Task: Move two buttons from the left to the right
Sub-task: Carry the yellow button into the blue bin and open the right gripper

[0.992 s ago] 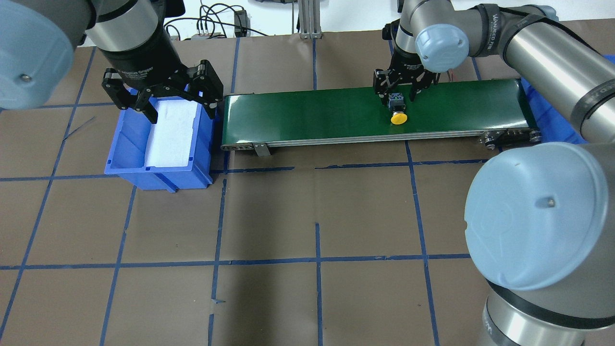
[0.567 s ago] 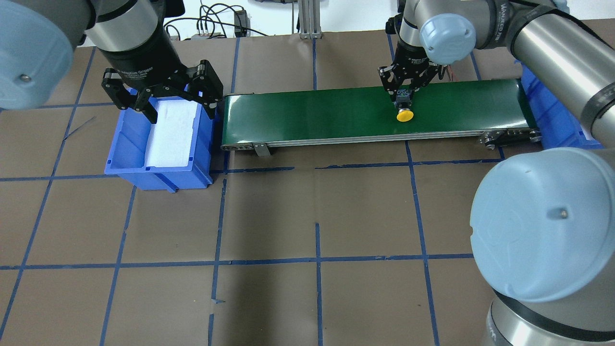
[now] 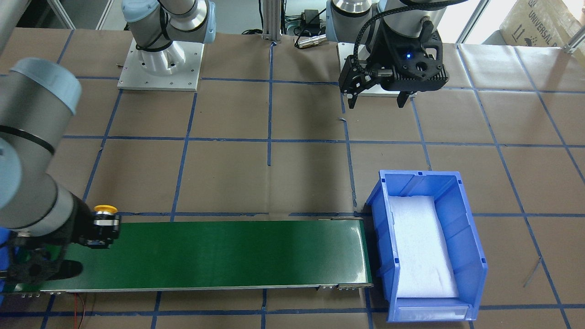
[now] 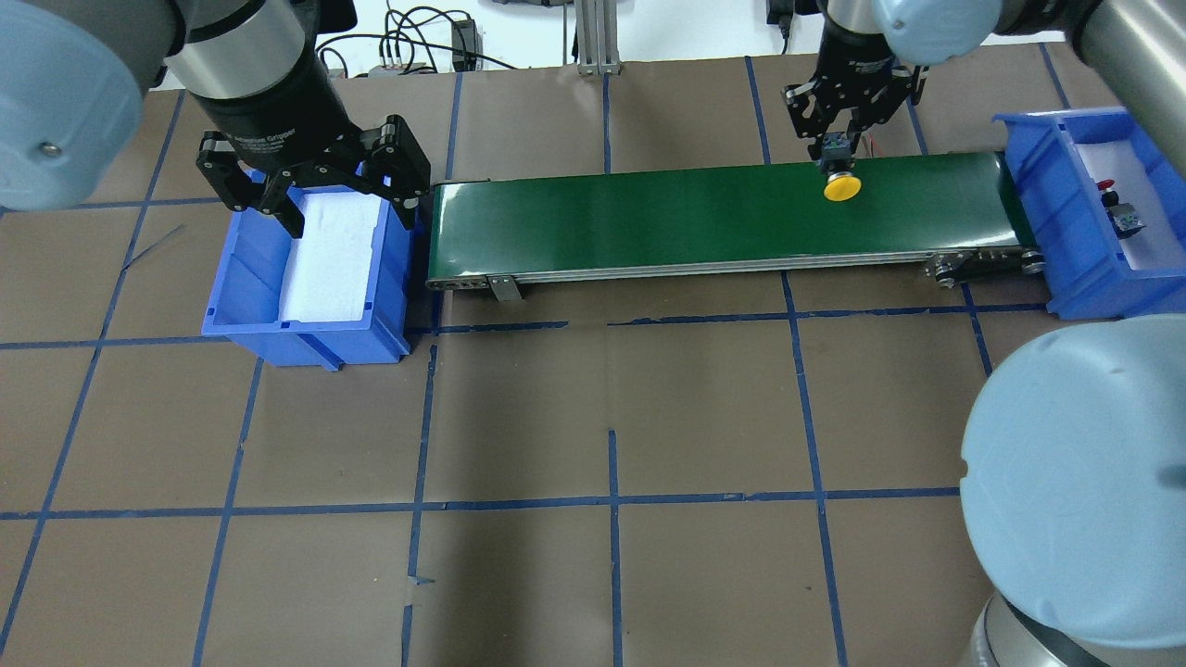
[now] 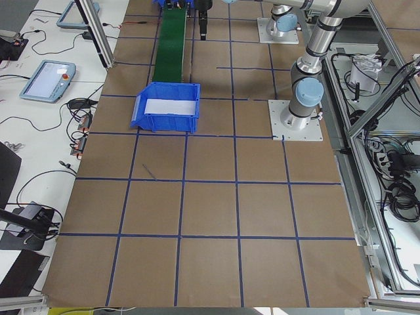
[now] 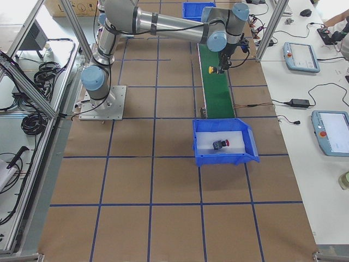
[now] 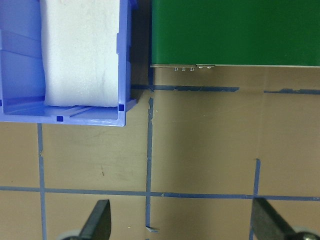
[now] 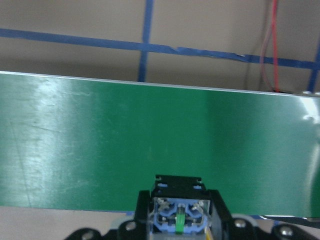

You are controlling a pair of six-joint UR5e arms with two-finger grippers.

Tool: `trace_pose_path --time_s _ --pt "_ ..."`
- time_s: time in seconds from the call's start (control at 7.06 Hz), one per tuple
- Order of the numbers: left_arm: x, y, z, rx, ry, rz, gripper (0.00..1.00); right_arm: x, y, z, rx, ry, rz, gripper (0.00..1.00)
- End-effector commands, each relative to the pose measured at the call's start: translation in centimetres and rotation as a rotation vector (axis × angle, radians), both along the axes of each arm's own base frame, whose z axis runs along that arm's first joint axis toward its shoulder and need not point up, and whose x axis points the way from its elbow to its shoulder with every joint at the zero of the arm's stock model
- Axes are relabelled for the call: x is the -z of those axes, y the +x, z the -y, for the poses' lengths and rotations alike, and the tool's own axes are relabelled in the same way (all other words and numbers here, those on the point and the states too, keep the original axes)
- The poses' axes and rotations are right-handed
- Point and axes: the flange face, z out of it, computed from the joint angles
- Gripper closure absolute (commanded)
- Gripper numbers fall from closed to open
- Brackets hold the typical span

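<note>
My right gripper (image 4: pixel 837 156) is shut on the grey contact block of the yellow button (image 4: pixel 842 188) and holds it above the right part of the green conveyor belt (image 4: pixel 630 218). The yellow cap (image 3: pixel 105 209) points away from the wrist. The block (image 8: pixel 178 214) fills the bottom of the right wrist view. The red button (image 4: pixel 1115 206) lies on white foam in the right blue bin (image 4: pixel 1038 199); it also shows in the exterior right view (image 6: pixel 220 144). My left gripper (image 4: pixel 315 190) is open and empty above the table near the left blue bin (image 4: pixel 306 326).
The left bin (image 3: pixel 473 256) holds only white foam. The conveyor (image 3: pixel 228 251) runs between the two bins. A red wire (image 8: pixel 274 45) lies behind the belt. Blue tape lines grid the brown table.
My right gripper has shut on the yellow button, lifted it off the belt and carried it right, toward the right bin. The left arm has not moved.
</note>
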Motion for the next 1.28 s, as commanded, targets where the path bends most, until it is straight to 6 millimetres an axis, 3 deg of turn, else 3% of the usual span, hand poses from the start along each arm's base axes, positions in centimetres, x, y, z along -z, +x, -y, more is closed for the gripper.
trace_pose_path --time_s 0.0,0.28,0.71,0.99,1.13 --pt "0.0 -0.1 0.0 0.002 0.000 -0.003 0.00 -3.9 -10.6 -1.5 -0.044 0.015 0.011 0.89" --pt "0.0 0.0 -0.1 0.000 0.000 -0.002 0.00 -4.0 -18.1 -2.6 -0.103 0.024 0.018 0.89" --pt "-0.1 -0.1 -0.2 0.002 -0.001 -0.003 0.00 -1.5 -28.3 -4.0 -0.200 0.030 0.039 0.89" --pt "-0.1 -0.2 -0.2 0.003 -0.001 -0.003 0.00 3.4 -34.4 -3.3 -0.200 0.022 0.042 0.89" --pt "-0.1 -0.2 -0.2 0.005 -0.001 -0.005 0.00 5.0 -34.9 -2.4 -0.208 -0.005 0.036 0.89"
